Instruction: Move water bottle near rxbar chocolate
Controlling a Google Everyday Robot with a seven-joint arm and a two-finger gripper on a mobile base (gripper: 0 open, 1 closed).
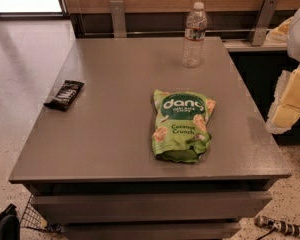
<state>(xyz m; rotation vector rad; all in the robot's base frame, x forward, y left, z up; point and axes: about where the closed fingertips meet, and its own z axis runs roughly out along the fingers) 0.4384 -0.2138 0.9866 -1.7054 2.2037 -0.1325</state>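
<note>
The water bottle [194, 34], clear ribbed plastic with a white cap and a red and white label band, stands upright near the far edge of the grey table [115, 134], right of centre. The rxbar chocolate [64, 94], a small flat black wrapper with white lettering, lies near the table's left edge. The two are far apart. My gripper [289, 100], a pale yellow and white shape, hangs at the right edge of the view, beyond the table's right side and well away from the bottle. It holds nothing that I can see.
A large green "dang" chips bag [181, 126] lies flat in the table's middle right, between the bottle and the front edge. A wood-panelled wall with two metal brackets [118, 18] runs behind the table. Drawer fronts [150, 204] sit below the front edge.
</note>
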